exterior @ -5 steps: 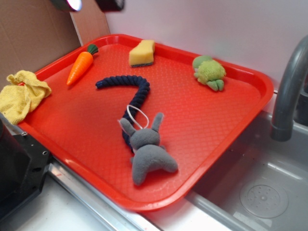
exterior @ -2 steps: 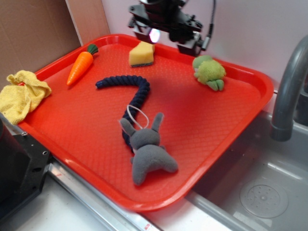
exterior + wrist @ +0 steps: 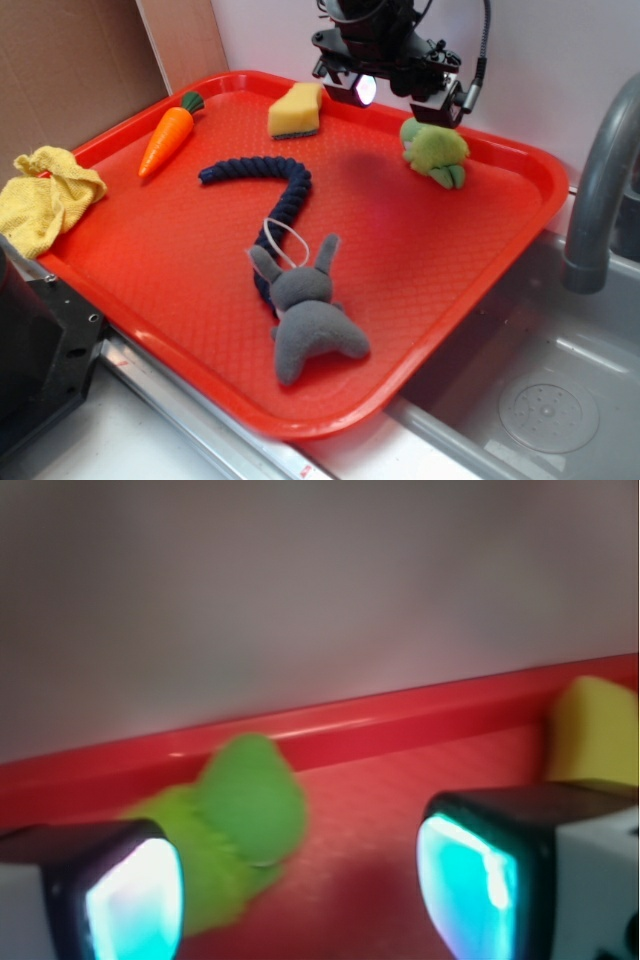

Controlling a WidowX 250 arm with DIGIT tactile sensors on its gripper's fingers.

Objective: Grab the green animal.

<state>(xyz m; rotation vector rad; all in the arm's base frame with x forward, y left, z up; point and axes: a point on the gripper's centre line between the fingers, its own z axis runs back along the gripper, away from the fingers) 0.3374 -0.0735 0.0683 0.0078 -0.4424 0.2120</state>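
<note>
Claw [image 3: 396, 92] wide open, empty; green animal [image 3: 436, 150] head toward tray's far rim.

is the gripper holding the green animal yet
No, the gripper is open above the tray, the green animal lying ungrasped.

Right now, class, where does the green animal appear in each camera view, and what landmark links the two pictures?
Exterior: the green animal lies near the far right edge of the red tray, just under the gripper.
Wrist: it sits lower left, partly behind the left fingertip.
Shared landmark: the yellow sponge by the tray's far rim.
</note>
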